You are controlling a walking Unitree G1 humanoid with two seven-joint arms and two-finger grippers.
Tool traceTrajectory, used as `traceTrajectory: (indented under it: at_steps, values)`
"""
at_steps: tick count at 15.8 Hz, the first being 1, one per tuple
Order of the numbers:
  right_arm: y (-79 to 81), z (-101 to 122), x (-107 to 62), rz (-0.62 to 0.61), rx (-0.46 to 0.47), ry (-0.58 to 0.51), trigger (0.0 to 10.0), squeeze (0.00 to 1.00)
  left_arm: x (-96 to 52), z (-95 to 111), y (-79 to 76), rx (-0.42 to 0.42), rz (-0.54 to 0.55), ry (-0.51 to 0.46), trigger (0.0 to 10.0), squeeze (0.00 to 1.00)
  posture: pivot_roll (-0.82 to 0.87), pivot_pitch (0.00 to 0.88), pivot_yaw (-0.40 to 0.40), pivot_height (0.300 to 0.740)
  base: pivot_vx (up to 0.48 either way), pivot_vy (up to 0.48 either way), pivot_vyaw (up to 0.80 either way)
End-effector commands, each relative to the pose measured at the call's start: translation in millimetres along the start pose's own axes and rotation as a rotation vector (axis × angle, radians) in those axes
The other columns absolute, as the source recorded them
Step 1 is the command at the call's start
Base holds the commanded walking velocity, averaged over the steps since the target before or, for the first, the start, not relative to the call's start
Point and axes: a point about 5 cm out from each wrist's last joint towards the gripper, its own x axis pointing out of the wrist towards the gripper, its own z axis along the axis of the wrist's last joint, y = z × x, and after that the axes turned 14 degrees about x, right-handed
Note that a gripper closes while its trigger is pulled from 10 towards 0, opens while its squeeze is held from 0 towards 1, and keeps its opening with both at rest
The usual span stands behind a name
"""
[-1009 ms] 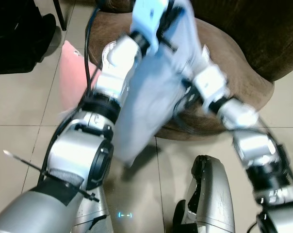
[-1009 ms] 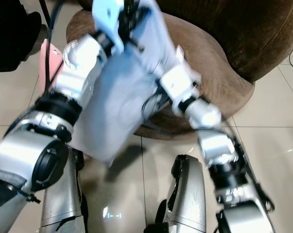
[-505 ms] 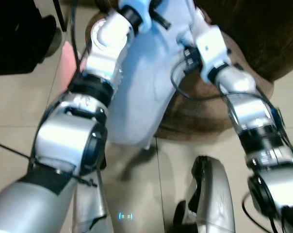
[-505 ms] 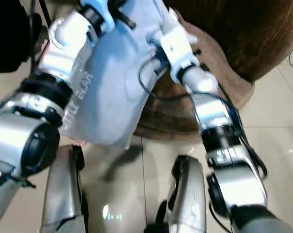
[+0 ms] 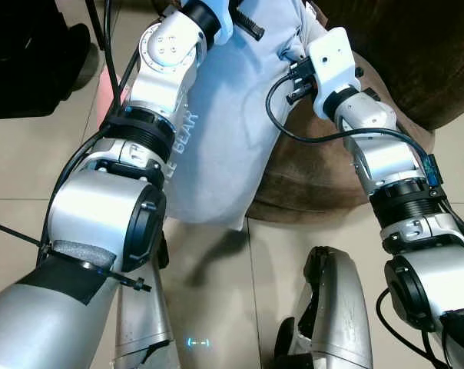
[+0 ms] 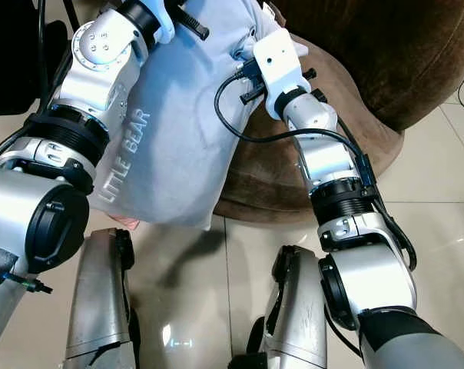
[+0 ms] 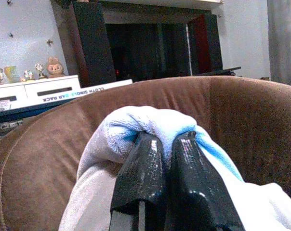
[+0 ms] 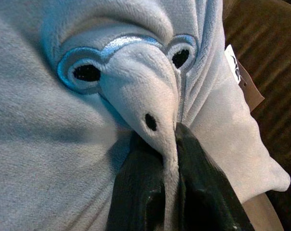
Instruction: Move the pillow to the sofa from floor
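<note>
Above a tiled floor point(image 5: 32, 169), held up in front of a brown sofa point(image 5: 316, 169), hangs a pale grey-blue pillow point(image 5: 224, 131). Both of the robot's silver arms reach forward and up to it. The pillow's lower edge dangles clear of the floor, and its upper part lies over the sofa's rounded brown seat edge. Printed down one side of the pillow are the words "LITTLE BEAR" point(image 6: 123, 154).

The left gripper point(image 7: 164, 166) has its two black fingers point(image 7: 143, 178) pressed together on a bunched fold of the pillow's fabric, with the sofa's curved brown back behind it. Beyond the sofa, the left wrist view shows a dark cabinet point(image 7: 145, 45) and a white shelf point(image 7: 39, 89) carrying small figurines point(image 7: 51, 67).

The right gripper point(image 8: 167, 192) has its fingers clamped on another fold of the pillow, close to an embroidered bear face point(image 8: 131, 72) with blue-ringed black eyes and a raised snout. A small fabric tag point(image 8: 242, 82) sticks out from the pillow's seam beside the sofa's brown upholstery.

Lower down in the head views, the robot's silver legs point(image 5: 336, 307) stand on the floor just before the sofa. A pink object point(image 5: 105, 92) lies on the floor beside the sofa, mostly hidden behind the left arm. A dark shape point(image 5: 24, 54) fills the far left corner.
</note>
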Motion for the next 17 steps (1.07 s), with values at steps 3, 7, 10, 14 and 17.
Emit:
traceTrajectory:
  at_steps: [3,7,10,14,17]
  values:
    - [-9.4,5.3,-1.1,-0.042,0.018,-0.025,0.0,0.0,9.5,16.7,-1.4,0.027,-0.017,-0.056,0.0,0.0,0.04,0.144,-0.08,0.423,0.0,0.0,0.0]
    - [-9.4,5.3,-1.1,-0.042,0.018,-0.025,0.0,0.0,9.5,16.7,-1.4,0.027,-0.017,-0.056,0.0,0.0,0.04,0.144,-0.08,0.423,0.0,0.0,0.0]
    - [-9.4,5.3,-1.1,-0.042,0.018,-0.025,0.0,0.0,9.5,16.7,-1.4,0.027,-0.017,-0.056,0.0,0.0,0.04,0.144,-0.08,0.423,0.0,0.0,0.0]
    - [-9.4,5.3,-1.1,-0.042,0.018,-0.025,0.0,0.0,9.5,16.7,-1.4,0.027,-0.017,-0.056,0.0,0.0,0.04,0.144,-0.08,0.423,0.0,0.0,0.0]
    - [-9.4,5.3,-1.1,-0.042,0.018,-0.025,0.0,0.0,9.5,16.7,-1.4,0.027,-0.017,-0.056,0.0,0.0,0.04,0.144,-0.08,0.423,0.0,0.0,0.0]
